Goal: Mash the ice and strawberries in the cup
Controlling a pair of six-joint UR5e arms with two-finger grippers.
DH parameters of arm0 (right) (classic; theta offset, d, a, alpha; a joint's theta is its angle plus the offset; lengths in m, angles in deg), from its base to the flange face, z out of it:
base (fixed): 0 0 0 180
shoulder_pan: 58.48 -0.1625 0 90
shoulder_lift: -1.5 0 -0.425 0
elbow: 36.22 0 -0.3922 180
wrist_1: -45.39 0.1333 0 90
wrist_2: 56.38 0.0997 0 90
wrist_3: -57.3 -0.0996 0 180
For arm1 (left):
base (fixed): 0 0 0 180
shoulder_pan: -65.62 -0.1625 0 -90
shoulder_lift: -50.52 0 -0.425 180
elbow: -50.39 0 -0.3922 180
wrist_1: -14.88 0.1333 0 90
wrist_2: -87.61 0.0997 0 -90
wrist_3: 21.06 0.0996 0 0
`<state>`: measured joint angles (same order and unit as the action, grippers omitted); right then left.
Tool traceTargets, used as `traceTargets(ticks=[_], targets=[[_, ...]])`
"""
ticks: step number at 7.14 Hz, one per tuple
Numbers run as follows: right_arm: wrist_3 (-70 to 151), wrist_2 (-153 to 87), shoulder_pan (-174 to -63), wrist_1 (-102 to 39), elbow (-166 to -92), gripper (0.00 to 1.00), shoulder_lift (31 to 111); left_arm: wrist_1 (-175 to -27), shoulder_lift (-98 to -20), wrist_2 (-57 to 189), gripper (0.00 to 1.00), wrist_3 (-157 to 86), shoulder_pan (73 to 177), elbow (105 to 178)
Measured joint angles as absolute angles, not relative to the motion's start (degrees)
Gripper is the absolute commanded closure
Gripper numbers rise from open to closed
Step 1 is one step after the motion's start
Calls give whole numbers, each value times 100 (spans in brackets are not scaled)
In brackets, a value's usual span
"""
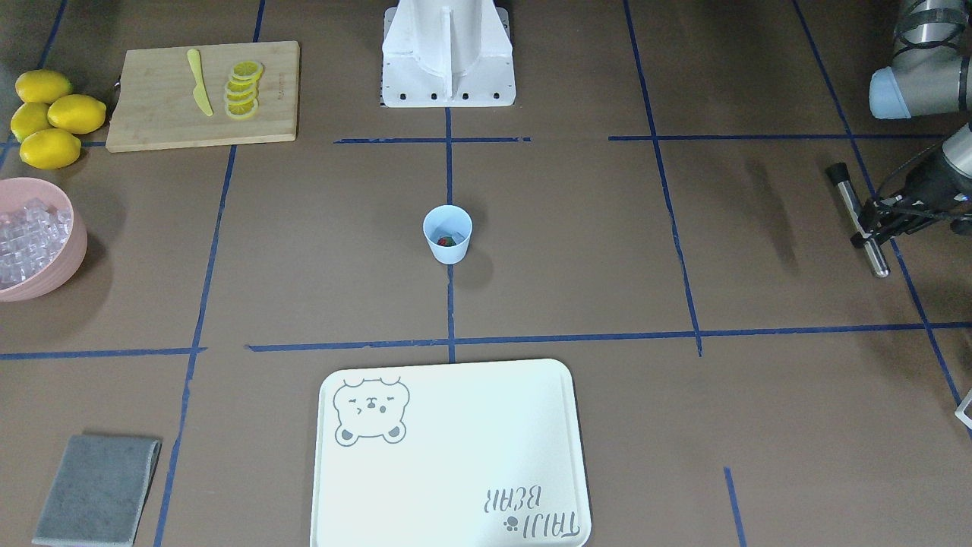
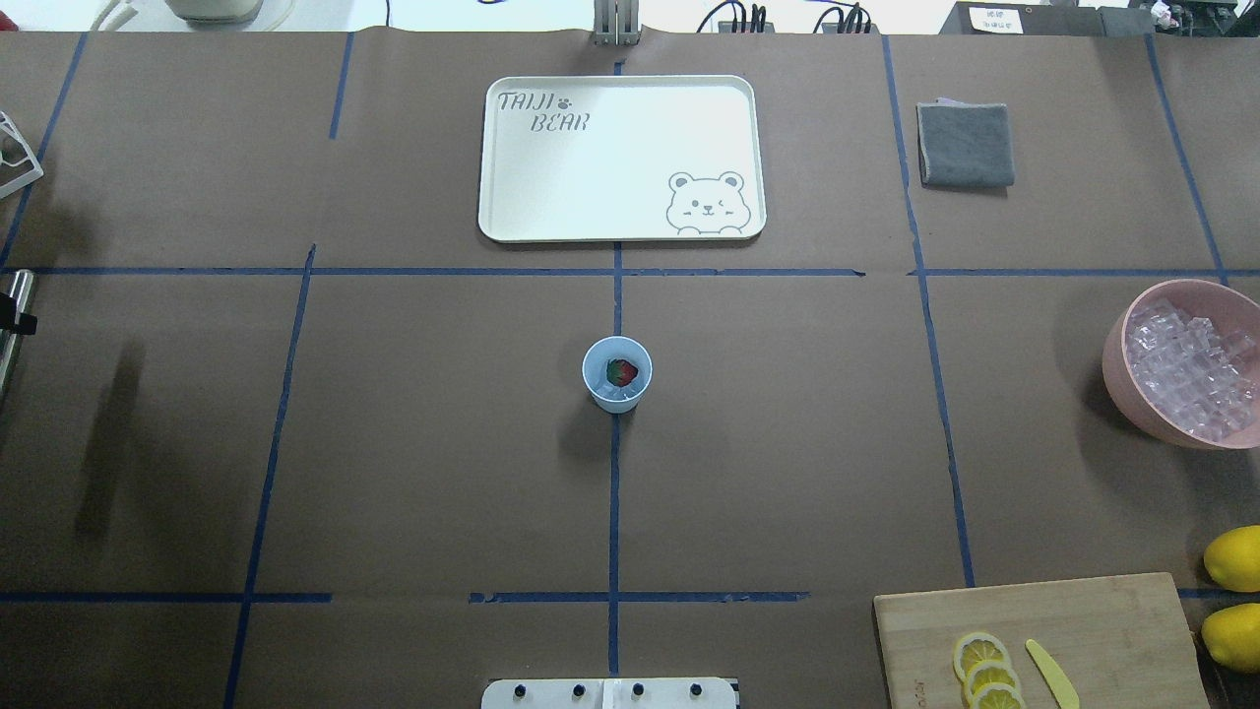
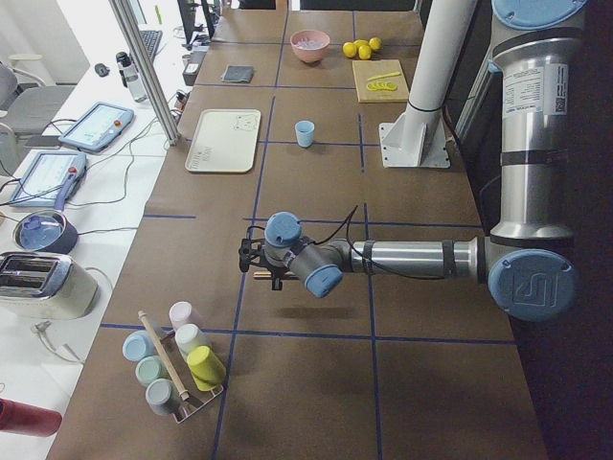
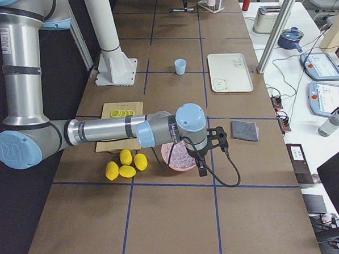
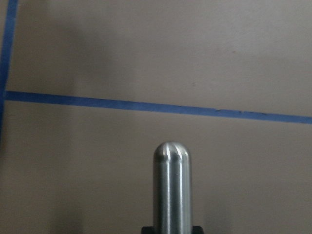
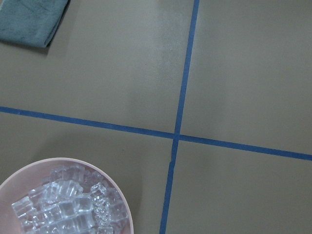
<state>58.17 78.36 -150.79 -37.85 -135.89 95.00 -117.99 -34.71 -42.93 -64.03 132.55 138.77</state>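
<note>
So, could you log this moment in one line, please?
mashing: not begun | cup: strawberry inside | ice: in pink bowl | left gripper: holds metal rod | right gripper: near pink bowl, open and empty

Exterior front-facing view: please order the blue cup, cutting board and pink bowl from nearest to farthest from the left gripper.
1. The blue cup, table centre; the left gripper holds a metal muddler.
2. The cutting board, farther, toward the robot's right.
3. The pink bowl, farthest, at the robot's right edge.
</note>
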Motion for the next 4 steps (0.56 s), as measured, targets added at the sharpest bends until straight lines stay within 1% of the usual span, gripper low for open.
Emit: traceTargets(ticks=[4], targets=[[5818,7827,-15081,-3782,-13589,0,9497,-11529,-3405,-3630,100,-6213,13046,13832]])
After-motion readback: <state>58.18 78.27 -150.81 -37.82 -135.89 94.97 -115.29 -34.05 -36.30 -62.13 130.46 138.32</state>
